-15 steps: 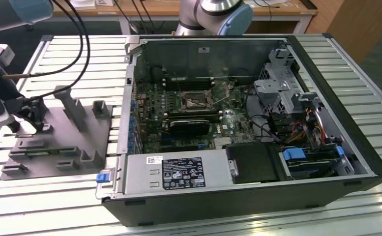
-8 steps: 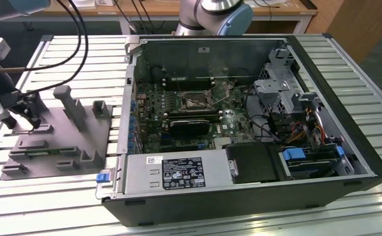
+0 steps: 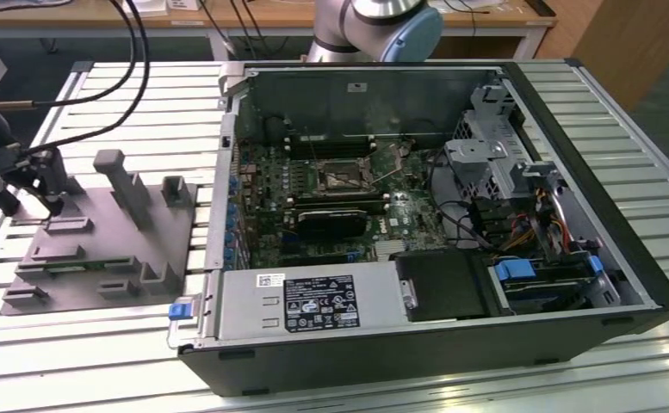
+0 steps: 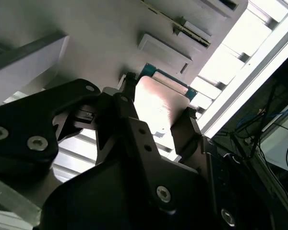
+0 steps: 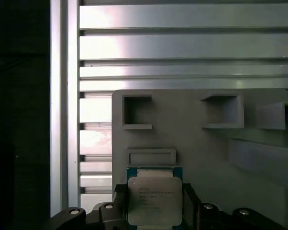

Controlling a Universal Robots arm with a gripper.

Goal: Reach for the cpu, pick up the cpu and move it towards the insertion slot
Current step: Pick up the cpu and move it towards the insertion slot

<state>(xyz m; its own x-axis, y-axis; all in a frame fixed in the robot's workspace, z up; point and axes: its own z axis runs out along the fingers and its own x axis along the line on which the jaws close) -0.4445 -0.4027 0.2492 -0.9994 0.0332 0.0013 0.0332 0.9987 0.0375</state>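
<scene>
Exterior view: gripper (image 3: 49, 200) low over the grey tray (image 3: 116, 258), near the tabletop's (image 3: 346, 391) edge on the exterior view's left. The insertion slot (image 3: 340, 176) sits well apart.
Second wrist view: jaws narrowed onto the cpu (image 4: 159, 103), fingers (image 4: 128, 96) touching opposite edges.
First wrist view: cpu at the tray's edge.

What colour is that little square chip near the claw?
Silvery metal top with a teal-green edge. The cpu shows best in the first wrist view.
</scene>
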